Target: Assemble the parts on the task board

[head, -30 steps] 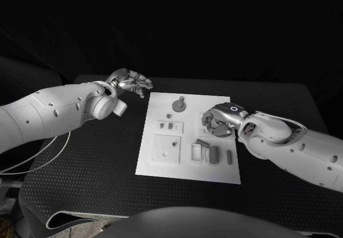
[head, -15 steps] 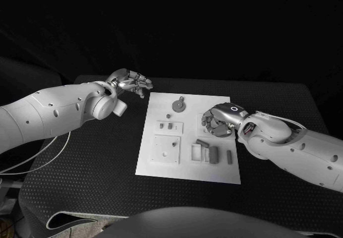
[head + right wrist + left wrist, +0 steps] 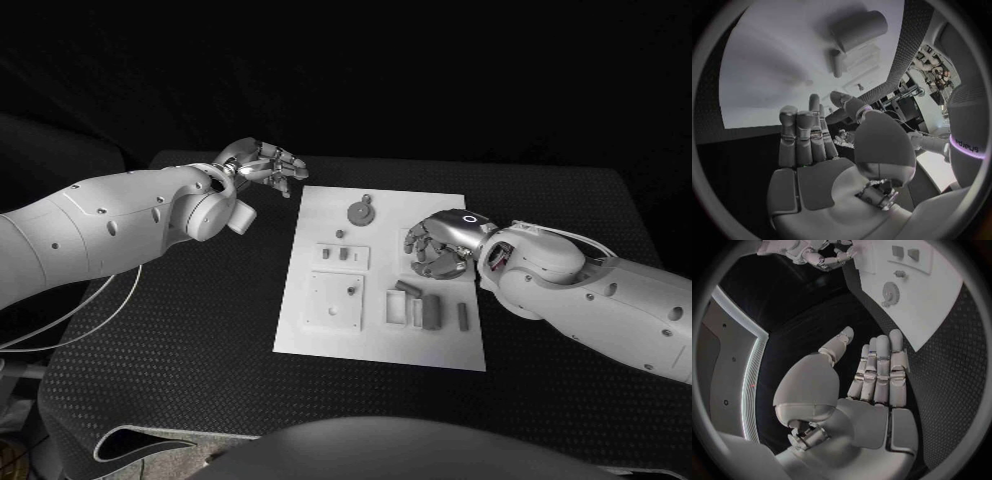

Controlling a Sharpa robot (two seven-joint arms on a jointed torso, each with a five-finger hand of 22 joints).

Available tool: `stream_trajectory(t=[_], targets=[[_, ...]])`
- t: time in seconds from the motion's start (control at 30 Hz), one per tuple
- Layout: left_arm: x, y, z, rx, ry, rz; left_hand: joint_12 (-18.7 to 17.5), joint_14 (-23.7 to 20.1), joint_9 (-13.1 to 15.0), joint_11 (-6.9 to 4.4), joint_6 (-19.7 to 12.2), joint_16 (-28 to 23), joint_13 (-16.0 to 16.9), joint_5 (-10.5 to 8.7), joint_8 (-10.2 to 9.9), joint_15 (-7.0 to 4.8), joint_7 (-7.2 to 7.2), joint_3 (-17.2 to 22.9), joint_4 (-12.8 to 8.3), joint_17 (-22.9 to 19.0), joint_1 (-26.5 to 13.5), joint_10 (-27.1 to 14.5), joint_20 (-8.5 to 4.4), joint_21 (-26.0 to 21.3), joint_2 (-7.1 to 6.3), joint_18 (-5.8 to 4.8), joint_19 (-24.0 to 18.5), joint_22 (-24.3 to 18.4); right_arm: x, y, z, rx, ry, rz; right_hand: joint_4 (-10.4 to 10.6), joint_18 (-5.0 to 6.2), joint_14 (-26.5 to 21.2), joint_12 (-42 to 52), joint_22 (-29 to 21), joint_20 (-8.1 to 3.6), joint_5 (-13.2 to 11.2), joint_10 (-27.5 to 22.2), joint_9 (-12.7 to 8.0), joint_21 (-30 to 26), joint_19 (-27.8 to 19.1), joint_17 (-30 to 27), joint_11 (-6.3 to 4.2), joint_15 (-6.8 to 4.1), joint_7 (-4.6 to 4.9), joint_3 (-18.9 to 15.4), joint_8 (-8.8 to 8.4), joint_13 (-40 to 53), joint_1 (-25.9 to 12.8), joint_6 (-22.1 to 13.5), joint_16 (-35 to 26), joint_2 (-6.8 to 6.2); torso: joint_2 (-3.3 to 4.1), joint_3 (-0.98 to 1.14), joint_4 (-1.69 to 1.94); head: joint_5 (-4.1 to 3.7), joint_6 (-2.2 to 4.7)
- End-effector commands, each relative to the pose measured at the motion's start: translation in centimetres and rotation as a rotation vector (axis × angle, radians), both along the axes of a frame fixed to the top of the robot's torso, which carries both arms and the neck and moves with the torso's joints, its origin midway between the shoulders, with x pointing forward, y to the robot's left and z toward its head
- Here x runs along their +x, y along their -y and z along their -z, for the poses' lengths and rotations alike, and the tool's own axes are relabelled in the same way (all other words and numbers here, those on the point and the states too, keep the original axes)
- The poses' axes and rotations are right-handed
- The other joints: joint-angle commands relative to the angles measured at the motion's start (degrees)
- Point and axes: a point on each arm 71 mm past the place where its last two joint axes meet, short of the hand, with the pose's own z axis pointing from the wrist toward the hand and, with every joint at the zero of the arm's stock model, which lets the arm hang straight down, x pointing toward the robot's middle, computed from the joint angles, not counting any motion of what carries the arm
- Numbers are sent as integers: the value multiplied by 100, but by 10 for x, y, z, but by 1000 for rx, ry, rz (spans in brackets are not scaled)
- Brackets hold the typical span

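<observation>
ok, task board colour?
White, the task board is a plain plate on the black table. Clearest in the head view.

Black table (image 3: pixel 173 340) (dark backdrop behind)

Black table (image 3: pixel 173 330), textured matte top. White task board (image 3: pixel 325 335) lies flat at table's middle, slightly skewed, long side running away from robot. Bare black surface surrounds board on all sides. Thin white cable (image 3: pixel 101 310) trails over table's left edge.
</observation>
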Motion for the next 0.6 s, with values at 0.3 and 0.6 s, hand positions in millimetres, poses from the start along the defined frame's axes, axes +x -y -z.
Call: stream_trajectory(t=[0.3,0.6], targets=[[-1,2,-1,-6,-1,14,27,30,-10,-8,-18,-17,10,-37,1,-4,20,-40,-7,9,-22,-28,-10,-26,-23,175,30,7,-3,-13,4,-166,-22,-22,42,355,-111,-1,23,15,-17,-7,74,-52,-94,27,-42,-42,-24,-214,92,118,-73,105,2,26,1,-2,0,6,-9],[-1,3,-1,-6,-2,17,27,30,-10,-8,-19,-18,11,-37,1,-4,20,-39,-8,10,-19,-29,-10,-27,-24,176,31,8,-8,-19,7,-234,-32,-38,131,355,-117,513,50,19,-10,22,129,-55,-113,45,-169,-167,-153,-306,192,902,-86,399,24,61,3,1,4,11,-9]])
